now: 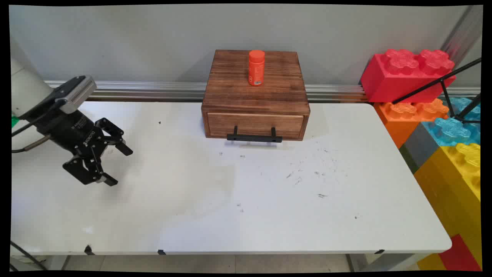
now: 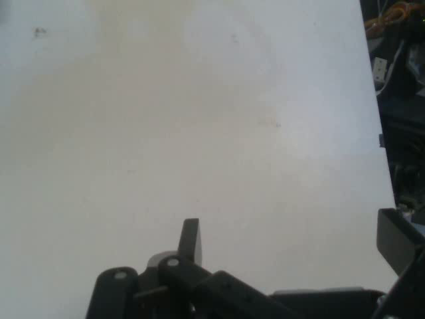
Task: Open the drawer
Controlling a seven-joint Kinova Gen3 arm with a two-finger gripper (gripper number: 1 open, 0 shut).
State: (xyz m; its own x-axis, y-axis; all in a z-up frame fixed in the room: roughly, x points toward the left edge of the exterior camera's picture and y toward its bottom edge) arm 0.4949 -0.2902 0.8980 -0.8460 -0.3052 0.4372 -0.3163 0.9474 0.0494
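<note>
The gripper [image 1: 118,166] hangs spread and empty over the table's [image 1: 269,215] left side, well apart from the wooden drawer box [image 1: 255,104] and orange bottle [image 1: 256,67].

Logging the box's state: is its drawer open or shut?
Shut: the drawer front sits flush in the wooden box, black handle facing forward.
</note>
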